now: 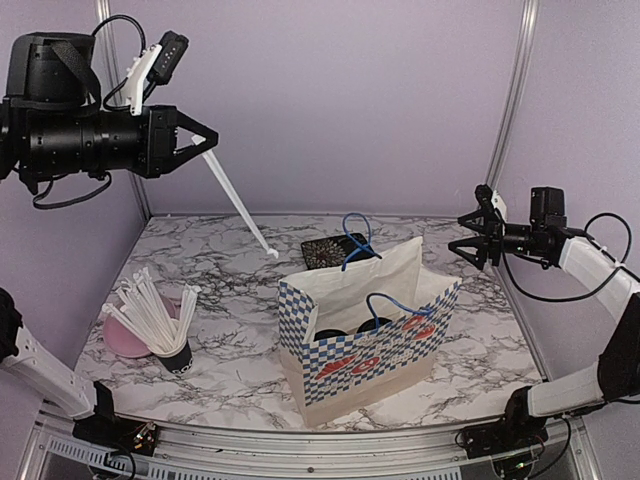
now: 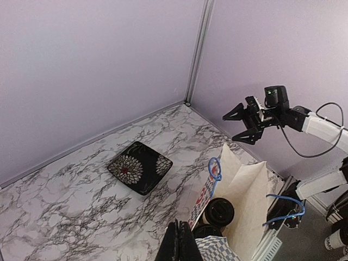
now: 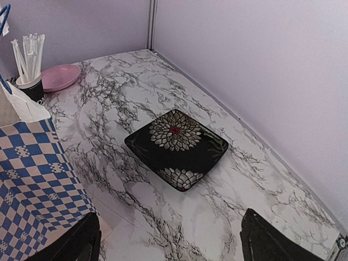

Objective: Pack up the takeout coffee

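Observation:
The two takeout coffee cups stand inside a blue-and-white checked paper bag (image 1: 385,365). Only their black lids show in the top view (image 1: 330,335) (image 1: 375,325) and in the left wrist view (image 2: 218,212) (image 2: 206,231). My left gripper (image 1: 205,137) is high at the far left, shut on a thin white stick (image 1: 240,208) that hangs down toward the table. In the left wrist view the fingers (image 2: 181,239) are pressed together and the stick is hidden. My right gripper (image 1: 468,238) is open and empty, raised at the right of the bag; its fingertips (image 3: 81,244) stand wide apart.
A black square plate with a flower pattern (image 1: 325,250) (image 3: 176,148) lies behind the bag. A black cup of white sticks (image 1: 170,350) and a pink plate (image 1: 125,335) stand at the near left. The bag's blue handles (image 1: 355,235) stick up. Walls close in on three sides.

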You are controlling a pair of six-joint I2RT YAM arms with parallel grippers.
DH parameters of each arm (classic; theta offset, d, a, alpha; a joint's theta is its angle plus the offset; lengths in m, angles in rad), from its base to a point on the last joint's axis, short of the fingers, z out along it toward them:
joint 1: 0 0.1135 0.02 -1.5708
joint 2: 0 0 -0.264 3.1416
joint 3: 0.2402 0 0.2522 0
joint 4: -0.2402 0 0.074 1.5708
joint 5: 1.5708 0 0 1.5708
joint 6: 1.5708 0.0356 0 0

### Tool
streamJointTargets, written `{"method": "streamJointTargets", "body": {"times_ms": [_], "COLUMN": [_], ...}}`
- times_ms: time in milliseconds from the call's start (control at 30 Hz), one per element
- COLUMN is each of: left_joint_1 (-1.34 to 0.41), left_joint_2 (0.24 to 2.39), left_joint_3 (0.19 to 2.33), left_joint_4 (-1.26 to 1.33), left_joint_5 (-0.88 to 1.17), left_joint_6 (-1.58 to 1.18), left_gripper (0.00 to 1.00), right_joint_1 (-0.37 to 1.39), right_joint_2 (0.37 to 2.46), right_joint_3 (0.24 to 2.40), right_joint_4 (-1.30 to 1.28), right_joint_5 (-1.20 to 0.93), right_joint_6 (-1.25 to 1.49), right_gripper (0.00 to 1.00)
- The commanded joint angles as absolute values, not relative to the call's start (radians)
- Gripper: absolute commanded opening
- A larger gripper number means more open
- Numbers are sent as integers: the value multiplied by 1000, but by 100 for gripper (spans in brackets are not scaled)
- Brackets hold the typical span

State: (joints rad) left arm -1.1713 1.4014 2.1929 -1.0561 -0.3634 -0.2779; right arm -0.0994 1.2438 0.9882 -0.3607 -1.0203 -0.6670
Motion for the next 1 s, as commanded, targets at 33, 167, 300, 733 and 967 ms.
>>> {"method": "streamJointTargets", "body": {"times_ms": [33, 167, 300, 733, 967], "left_joint_1": [-1176, -1177, -1177, -1187, -1189], "left_joint_2": [1366, 1389, 1378, 1575, 1702], "left_joint_3": [2049, 1983, 1812, 1631, 1739], "left_joint_4": [-721, -621, -427, -11, -126], "left_joint_5": [-126, -49, 22, 24, 35], "left_joint_6": [-164, -162, -187, -209, -213], "left_gripper": [0, 0, 0, 0, 36], "right_joint_1": [-103, -103, -103, -103, -103], "right_joint_2": [1246, 1253, 1262, 1255, 1246], "right_joint_3": [985, 985, 986, 983, 982], "right_joint_4": [-370, -370, -372, -368, -367], "right_joint_5": [-1007, -1013, -1016, -1020, -1010], "right_joint_6": [-687, -686, -684, -678, -680], "right_gripper": [86, 86, 86, 86, 86]}}
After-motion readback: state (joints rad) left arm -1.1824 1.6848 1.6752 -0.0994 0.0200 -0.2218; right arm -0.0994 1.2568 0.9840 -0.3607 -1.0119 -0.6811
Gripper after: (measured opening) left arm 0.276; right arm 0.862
